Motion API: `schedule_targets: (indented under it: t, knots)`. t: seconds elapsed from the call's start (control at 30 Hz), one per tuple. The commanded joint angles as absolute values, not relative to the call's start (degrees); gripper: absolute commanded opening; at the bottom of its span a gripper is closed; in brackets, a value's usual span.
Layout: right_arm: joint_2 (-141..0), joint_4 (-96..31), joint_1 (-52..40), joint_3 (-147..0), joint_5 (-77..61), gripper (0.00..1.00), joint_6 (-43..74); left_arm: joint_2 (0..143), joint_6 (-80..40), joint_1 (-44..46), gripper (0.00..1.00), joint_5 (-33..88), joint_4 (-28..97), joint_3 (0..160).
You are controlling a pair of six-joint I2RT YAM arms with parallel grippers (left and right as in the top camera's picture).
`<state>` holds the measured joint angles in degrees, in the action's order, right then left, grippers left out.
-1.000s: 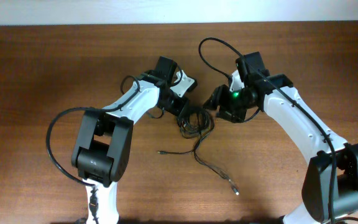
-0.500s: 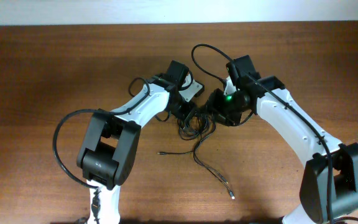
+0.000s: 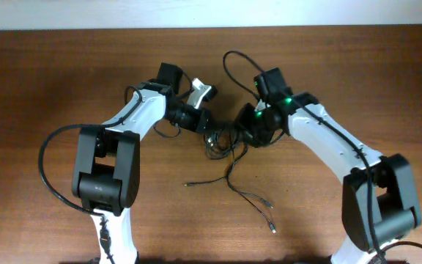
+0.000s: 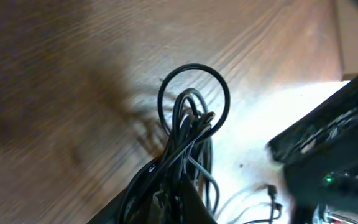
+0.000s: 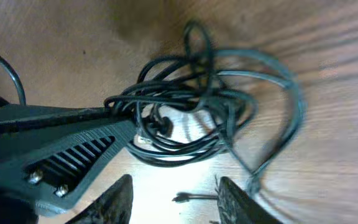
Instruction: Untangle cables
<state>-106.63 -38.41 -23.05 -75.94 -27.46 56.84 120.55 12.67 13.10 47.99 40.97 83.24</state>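
Observation:
The cables (image 3: 222,143) form a black tangle on the brown table (image 3: 50,73) between my two grippers. Thin ends trail toward the front, one to a plug (image 3: 187,183) and one to a plug (image 3: 272,229). My left gripper (image 3: 202,125) is shut on a bundle of the cables (image 4: 185,143), and a round loop (image 4: 193,93) stands out beyond it. My right gripper (image 3: 242,126) hovers open just right of the tangle (image 5: 197,112). Its fingers (image 5: 235,199) hold nothing; only a small plug end (image 5: 185,198) lies on the table between them.
The thick arm cable (image 3: 233,62) arcs up behind my right wrist, and another (image 3: 50,169) loops beside my left arm's base. In the right wrist view the left gripper's finger (image 5: 61,149) reaches in from the left. The table's back edge (image 3: 211,29) meets a pale wall.
My left gripper has closed on the tangle and its arm has swung left and back. The right gripper has moved left toward the tangle, its jaws a little narrower.

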Motion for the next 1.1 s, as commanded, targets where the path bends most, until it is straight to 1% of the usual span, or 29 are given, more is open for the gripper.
schedule_targets:
  t: [0.0,0.07,0.17,0.23,0.3,0.33,0.4,0.53,0.57,0.6,0.63,0.73,0.93,0.97,1.07]
  knots:
    - [-108.9,-36.2,-25.6,-75.8,-27.4,0.42,60.6,121.4,13.8,13.3,0.04,51.7,41.1,83.4]
    - [-110.7,-35.0,-27.1,-75.8,-26.7,0.4,63.2,121.4,13.8,13.3,0.05,51.7,41.1,83.4]
    - [-113.1,-32.2,-27.8,-75.8,-25.6,0.31,65.0,121.4,13.8,13.3,0.05,51.7,41.2,83.4]
    - [-113.7,-31.2,-27.4,-75.8,-23.1,0.27,64.9,121.4,13.7,13.3,0.06,50.1,41.2,83.4]
    - [-113.7,-31.2,-27.2,-75.8,-20.1,0.19,64.7,121.4,11.0,13.3,0.07,44.8,41.2,83.4]
    - [-113.7,-30.8,-27.3,-75.8,-19.4,0.14,63.5,121.4,10.9,13.3,0.08,44.1,41.2,83.4]
    - [-113.7,-29.6,-27.2,-75.8,-19.4,0.09,61.0,121.4,11.0,13.3,0.09,44.0,41.2,83.4]
    - [-113.7,-29.2,-26.9,-75.8,-19.6,0.1,60.1,121.4,10.5,13.3,0.09,43.0,41.2,83.4]
    - [-113.7,-28.0,-26.9,-75.8,-22.1,0.1,56.2,121.4,10.5,13.3,0.1,42.9,41.2,83.4]
    - [-113.7,-26.2,-26.5,-75.8,-24.7,0.1,51.7,121.4,8.5,13.4,0.1,39.7,41.2,83.4]
    - [-113.7,-26.0,-25.9,-75.8,-25.3,0.1,50.5,121.4,8.1,13.5,0.1,38.1,41.2,83.4]
    - [-113.7,-27.4,-25.0,-75.8,-24.0,0.11,50.6,121.4,8.1,13.8,0.11,37.6,41.1,83.4]
    - [-113.9,-27.8,-27.9,-75.7,-17.1,0.12,51.1,121.4,8.2,13.9,0.12,37.6,41.0,83.4]
    - [-114.0,-27.8,-28.1,-75.6,-16.5,0.15,51.5,121.4,8.2,13.9,0.13,37.6,41.0,83.4]
    - [-115.4,-27.7,-28.2,-75.5,-16.2,0.15,52.9,121.4,6.8,13.9,0.13,34.5,40.4,83.4]
